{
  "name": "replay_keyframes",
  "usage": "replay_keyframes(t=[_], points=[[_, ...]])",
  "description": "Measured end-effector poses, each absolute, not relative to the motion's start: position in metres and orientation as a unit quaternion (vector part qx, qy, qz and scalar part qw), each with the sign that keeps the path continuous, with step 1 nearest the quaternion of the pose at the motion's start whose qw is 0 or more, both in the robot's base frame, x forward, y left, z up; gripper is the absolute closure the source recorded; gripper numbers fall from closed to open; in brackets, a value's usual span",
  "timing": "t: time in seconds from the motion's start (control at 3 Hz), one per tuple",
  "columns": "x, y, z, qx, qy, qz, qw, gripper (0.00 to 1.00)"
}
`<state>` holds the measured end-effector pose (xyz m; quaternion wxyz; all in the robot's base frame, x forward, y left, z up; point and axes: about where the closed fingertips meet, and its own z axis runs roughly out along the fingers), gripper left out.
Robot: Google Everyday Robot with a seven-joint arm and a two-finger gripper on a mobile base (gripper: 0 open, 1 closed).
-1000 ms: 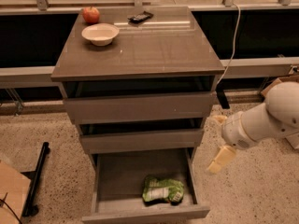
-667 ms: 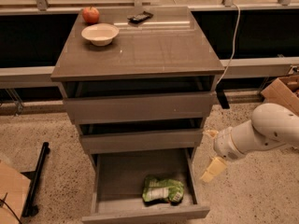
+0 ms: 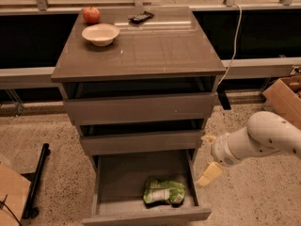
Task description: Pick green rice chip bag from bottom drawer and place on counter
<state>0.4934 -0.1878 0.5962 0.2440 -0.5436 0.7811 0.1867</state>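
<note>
The green rice chip bag (image 3: 163, 191) lies flat in the front right of the open bottom drawer (image 3: 113, 178), light green with a white panel. The counter (image 3: 146, 46) is the glossy grey-brown top of the cabinet. My gripper (image 3: 209, 157) is at the right edge of the bottom drawer, above and to the right of the bag. Its cream fingers (image 3: 209, 173) are spread apart and hold nothing. The white arm (image 3: 263, 138) reaches in from the right.
A white bowl (image 3: 100, 34), a red apple (image 3: 91, 15) and a small dark object (image 3: 141, 17) sit at the back of the counter. The two upper drawers stand slightly open. A cardboard box (image 3: 287, 95) is at the right, another at the lower left, next to a black bar.
My arm and gripper have moved left and down, from beside the cabinet toward the right edge of the open bottom drawer. The bag has not moved.
</note>
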Motion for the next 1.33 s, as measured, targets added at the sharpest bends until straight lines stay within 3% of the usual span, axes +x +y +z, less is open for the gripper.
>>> replay_keyframes(t=[0.67, 1.33], points=[[0.519, -0.161, 0.459, -0.505, 0.788, 0.251, 0.247, 0.00], [0.516, -0.155, 0.426, -0.478, 0.804, 0.257, 0.244, 0.00]])
